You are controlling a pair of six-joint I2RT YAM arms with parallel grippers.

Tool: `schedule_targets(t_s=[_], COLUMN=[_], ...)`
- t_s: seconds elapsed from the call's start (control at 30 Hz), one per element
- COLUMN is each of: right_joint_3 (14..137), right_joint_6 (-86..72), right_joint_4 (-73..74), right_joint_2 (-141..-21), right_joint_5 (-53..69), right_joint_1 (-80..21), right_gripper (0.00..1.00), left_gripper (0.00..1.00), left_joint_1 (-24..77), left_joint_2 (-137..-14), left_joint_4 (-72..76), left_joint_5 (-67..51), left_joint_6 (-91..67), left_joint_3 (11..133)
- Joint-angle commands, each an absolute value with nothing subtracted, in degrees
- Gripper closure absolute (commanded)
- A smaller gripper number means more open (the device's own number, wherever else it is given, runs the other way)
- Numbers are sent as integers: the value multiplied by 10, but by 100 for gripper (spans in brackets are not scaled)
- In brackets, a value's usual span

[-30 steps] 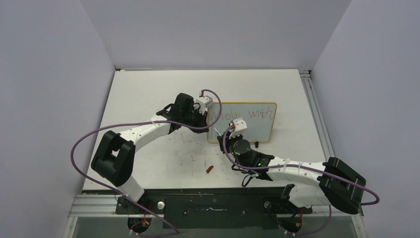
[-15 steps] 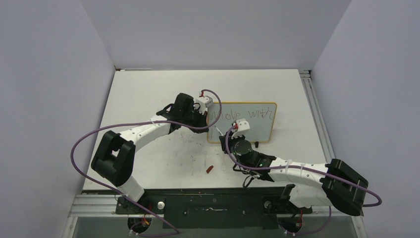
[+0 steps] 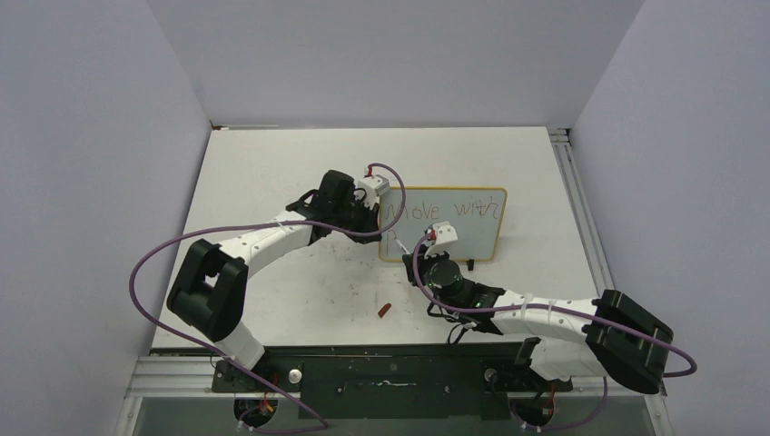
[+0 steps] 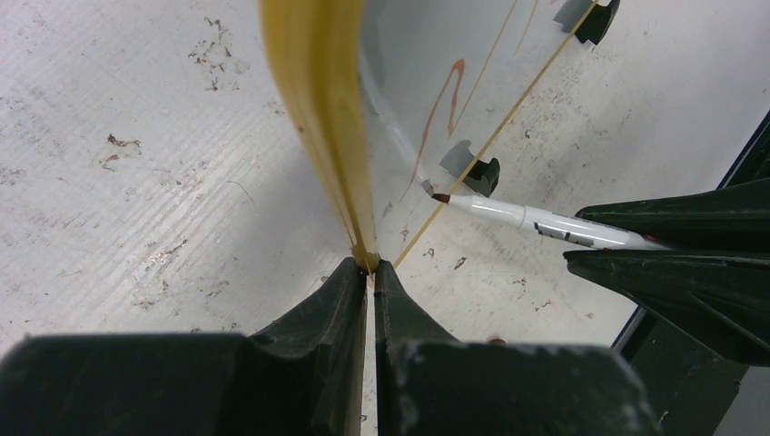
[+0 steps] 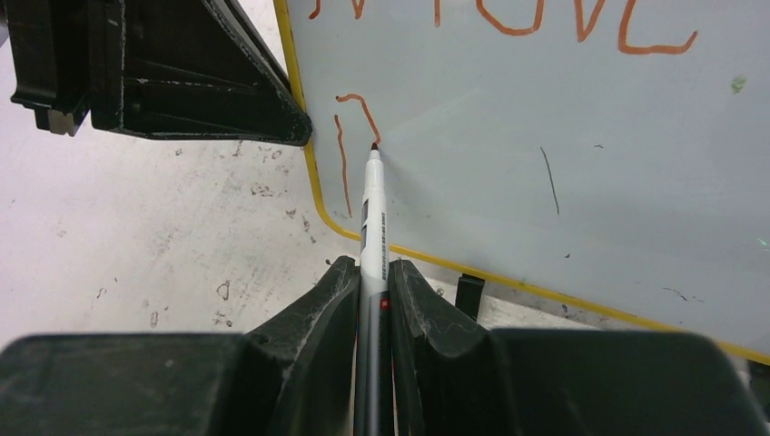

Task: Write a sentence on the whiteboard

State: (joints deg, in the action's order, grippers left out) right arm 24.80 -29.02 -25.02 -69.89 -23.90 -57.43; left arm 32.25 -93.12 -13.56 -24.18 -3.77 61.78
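The whiteboard (image 3: 472, 232) stands upright on two black feet, with a yellow frame (image 4: 318, 118) and pale face (image 5: 563, 136). Its top line reads "Move with" (image 3: 445, 211) in reddish-brown. A second line starts at the lower left with a vertical stroke and a curved stroke (image 5: 350, 136). My left gripper (image 4: 370, 268) is shut on the board's left frame edge. My right gripper (image 5: 372, 268) is shut on a white marker (image 5: 372, 227), whose tip (image 5: 373, 145) touches the board at the end of the curved stroke. The marker also shows in the left wrist view (image 4: 536, 218).
A small red marker cap (image 3: 384, 310) lies on the table in front of the board, near the front edge. The white table (image 3: 300, 163) is scuffed with marks. Walls close in on the left, back and right.
My right wrist has shifted slightly left and down along the board's lower left as the second line's first letter is drawn. The left arm and the board have not moved.
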Motion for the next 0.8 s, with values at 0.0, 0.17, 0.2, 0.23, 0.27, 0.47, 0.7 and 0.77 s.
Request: schedule_targets(t_s=[0.0, 0.17, 0.2, 0.23, 0.27, 0.47, 0.7, 0.77], right_joint_3=[257, 270, 272, 274, 275, 280, 270, 270], right_joint_6=[-281, -272, -271, -270, -269, -263, -251, -244], right_joint_4=[-286, -302, -304, -306, -308, -310, -320, -324], right_joint_2=[-720, -740, -743, -745, -747, -744, -720, -714], right_joint_5=[-232, -222, -222, -222, -222, -223, -204, -196], right_joint_1=[-576, -582, -583, -584, -584, -586, -593, -596], right_gripper=[95, 95, 95, 95, 95, 95, 95, 95], left_gripper=[100, 100, 100, 100, 100, 100, 100, 100], left_joint_1=[321, 321, 321, 321, 321, 321, 321, 321], left_joint_2=[-913, -915, -915, -915, -915, -915, -913, -914], left_joint_4=[-127, -127, -127, -126, -126, -126, -126, -127], left_joint_5=[-257, -258, -258, -258, -259, -258, -256, -256], left_joint_6=[-36, -36, -36, -36, -37, -36, -36, -36], left_joint_3=[646, 647, 647, 647, 647, 647, 646, 646])
